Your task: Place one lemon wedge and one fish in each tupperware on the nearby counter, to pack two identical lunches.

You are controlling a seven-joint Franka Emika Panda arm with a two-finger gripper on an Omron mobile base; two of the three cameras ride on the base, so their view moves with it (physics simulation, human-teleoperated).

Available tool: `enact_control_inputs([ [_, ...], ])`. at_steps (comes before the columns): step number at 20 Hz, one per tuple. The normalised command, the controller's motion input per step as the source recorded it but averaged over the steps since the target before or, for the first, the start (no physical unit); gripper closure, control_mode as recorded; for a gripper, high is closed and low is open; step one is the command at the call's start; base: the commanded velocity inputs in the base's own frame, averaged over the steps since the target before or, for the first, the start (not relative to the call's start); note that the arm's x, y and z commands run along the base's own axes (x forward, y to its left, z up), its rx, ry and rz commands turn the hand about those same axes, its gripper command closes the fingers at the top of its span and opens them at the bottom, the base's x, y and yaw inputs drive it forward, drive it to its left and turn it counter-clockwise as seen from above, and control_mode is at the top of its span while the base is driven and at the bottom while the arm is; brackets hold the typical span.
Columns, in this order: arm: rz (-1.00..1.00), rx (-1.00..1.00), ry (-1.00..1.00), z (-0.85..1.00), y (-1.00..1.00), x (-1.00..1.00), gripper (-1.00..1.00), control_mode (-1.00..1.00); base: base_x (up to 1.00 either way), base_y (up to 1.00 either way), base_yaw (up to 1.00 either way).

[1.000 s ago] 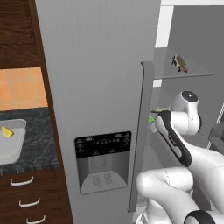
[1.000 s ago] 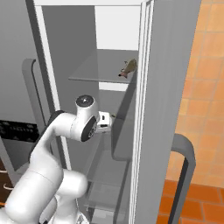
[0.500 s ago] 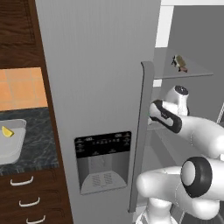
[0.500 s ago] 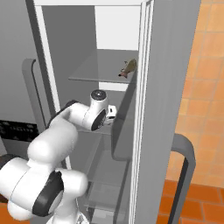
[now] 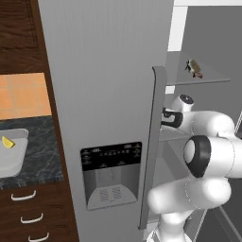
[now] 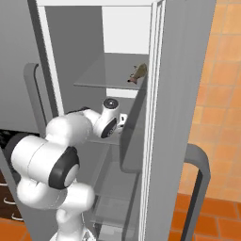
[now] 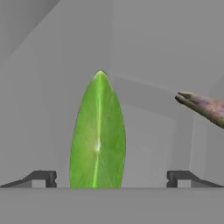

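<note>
**Reaching into the fridge, packing barely begun**

Judging from the counter (image 5: 33, 163), one tupperware (image 5: 13, 160) already holds a yellow lemon wedge (image 5: 7, 142); no fish is packed there, and a second container cannot be seen. One fish (image 6: 138, 73) lies on the upper fridge shelf (image 6: 101, 84). The gripper (image 7: 111, 177), jaws spread wide and empty, faces a green wedge (image 7: 98, 140) standing between its fingertips, long axis pointing up the hand view, tip uppermost. Another fish (image 7: 204, 106) juts in from the right.
</note>
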Motion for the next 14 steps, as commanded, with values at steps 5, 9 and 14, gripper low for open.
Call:
enact_control_inputs([
  [5,0.01,0.0,0.0,-0.3,0.0,0.46,-1.0,-1.0,0.0,0.0,0.0],
  [9,0.0,0.0,0.0,-0.5,0.0,0.21,1.0,-1.0,0.0,0.0,0.0],
  [14,0.01,-0.02,-0.12,-0.5,0.02,-0.18,1.0,-1.0,0.0,0.0,0.0],
])
